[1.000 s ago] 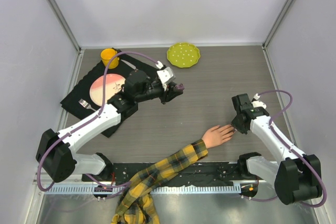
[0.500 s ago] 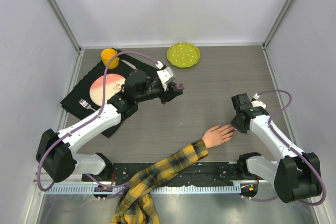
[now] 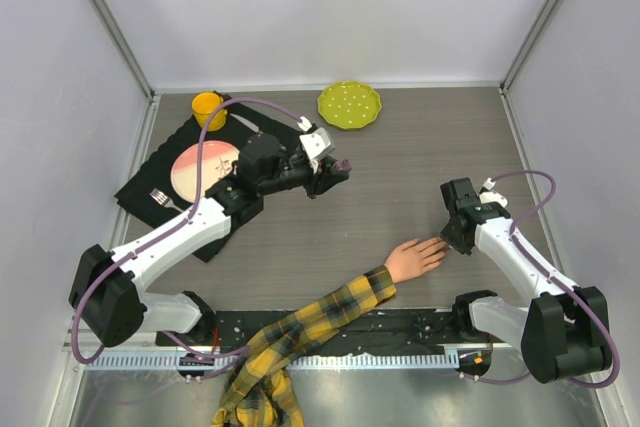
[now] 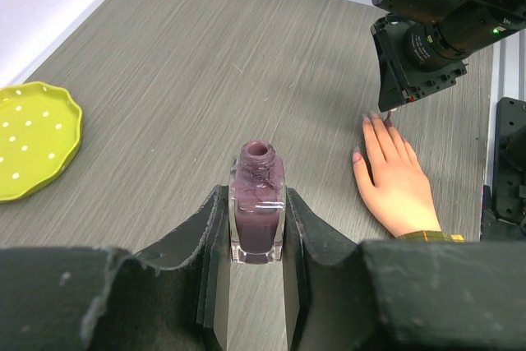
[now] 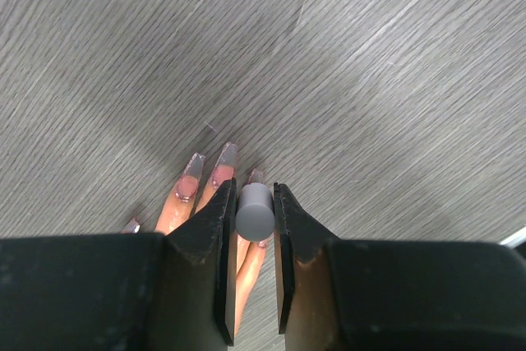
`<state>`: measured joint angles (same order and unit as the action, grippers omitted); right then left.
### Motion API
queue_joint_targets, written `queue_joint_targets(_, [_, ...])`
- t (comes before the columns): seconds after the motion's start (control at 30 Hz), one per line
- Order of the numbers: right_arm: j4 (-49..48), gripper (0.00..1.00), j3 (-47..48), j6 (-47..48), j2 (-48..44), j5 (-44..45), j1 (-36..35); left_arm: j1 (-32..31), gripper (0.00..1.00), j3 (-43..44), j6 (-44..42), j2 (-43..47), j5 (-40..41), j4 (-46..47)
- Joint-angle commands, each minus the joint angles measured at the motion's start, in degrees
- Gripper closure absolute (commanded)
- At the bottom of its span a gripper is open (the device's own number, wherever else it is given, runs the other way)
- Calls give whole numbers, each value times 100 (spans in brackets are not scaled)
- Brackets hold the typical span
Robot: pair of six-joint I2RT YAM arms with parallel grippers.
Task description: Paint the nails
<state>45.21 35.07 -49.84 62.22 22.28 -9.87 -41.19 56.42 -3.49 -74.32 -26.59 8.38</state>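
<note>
A pale mannequin hand (image 3: 415,257) with a yellow-and-black plaid sleeve (image 3: 330,312) lies palm down near the front of the table. Its nails (image 5: 228,154) are long and show purple polish. My right gripper (image 3: 452,237) is shut on a grey polish cap (image 5: 255,212) and holds it right over the fingertips (image 5: 187,191); the brush under the cap is hidden. My left gripper (image 3: 335,169) is shut on an open purple polish bottle (image 4: 257,211), held upright above mid-table, well left of the hand (image 4: 396,180).
A yellow-green dotted plate (image 3: 350,104) sits at the back centre. A yellow cup (image 3: 208,107) stands at the back left. A black mat (image 3: 150,172) holds a pink plate (image 3: 200,169) and a fork (image 3: 160,197). Walls close in on three sides.
The left gripper and its bottle have not moved. The right gripper stays at the fingertips with hardly any motion.
</note>
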Motion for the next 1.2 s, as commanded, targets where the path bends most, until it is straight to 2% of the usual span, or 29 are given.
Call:
queue_joint_targets(0.0, [-100, 99, 44, -69, 36, 215, 46, -21, 100, 53, -64, -3, -39, 401])
queue_joint_targets(1.03, [-241, 99, 96, 18, 151, 601, 143, -12, 100, 53, -108, -47, -48, 366])
queue_joint_targets(1.17, [74, 99, 290, 71, -77, 461, 134, -21, 100, 53, -91, -21, -48, 375])
